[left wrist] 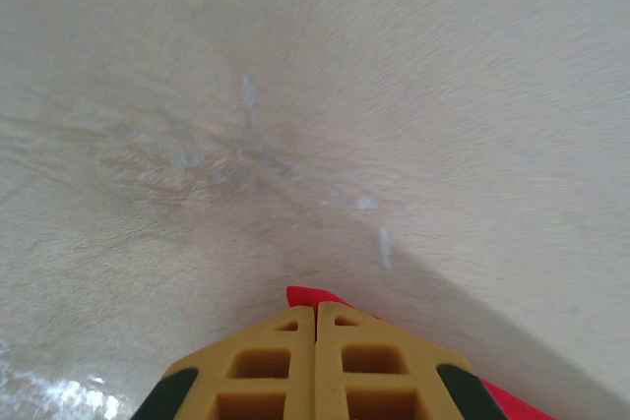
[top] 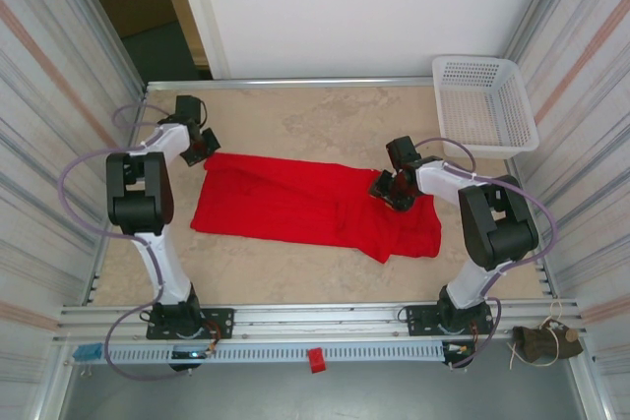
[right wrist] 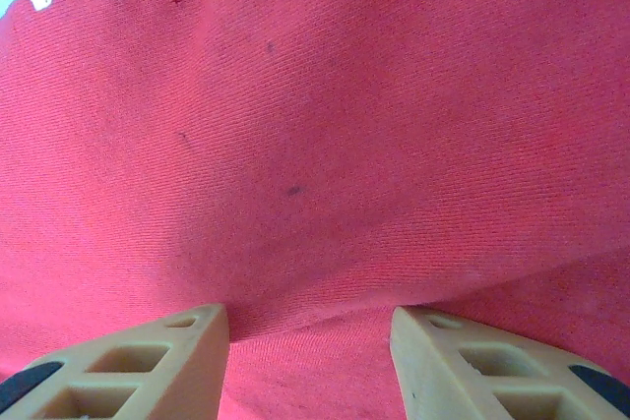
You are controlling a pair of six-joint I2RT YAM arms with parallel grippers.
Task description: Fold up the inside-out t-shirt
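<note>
1. My two arms are bolted at the near edge of the tabletop (top: pixel 295 277), one towards each side.
2. The shirt (top: pixel 295 206) lies across the middle of the tabletop as a long red band running left to right. Its right end is bunched in folds and reaches closer to the near edge than its left end does.
3. My right claw (top: pixel 392 191) is down on the right part of the shirt. From its wrist, the claw (right wrist: pixel 310 327) has its fingers apart with red cloth (right wrist: pixel 315 145) filling the gap, and it grips nothing. I cannot tell whether the tips press into the cloth.
4. Farther back, my left claw (top: pixel 202 145) sits at the far left corner of the shirt. From its wrist, the claw (left wrist: pixel 315 307) has its fingers pressed together, clamped on that corner. A small point of red (left wrist: pixel 307 294) pokes out at the tips.
5. Beyond those tips is bare, mottled tabletop (left wrist: pixel 295 95).
6. The white basket (top: pixel 484 100) stands at the far right corner, well apart from the shirt.
</note>
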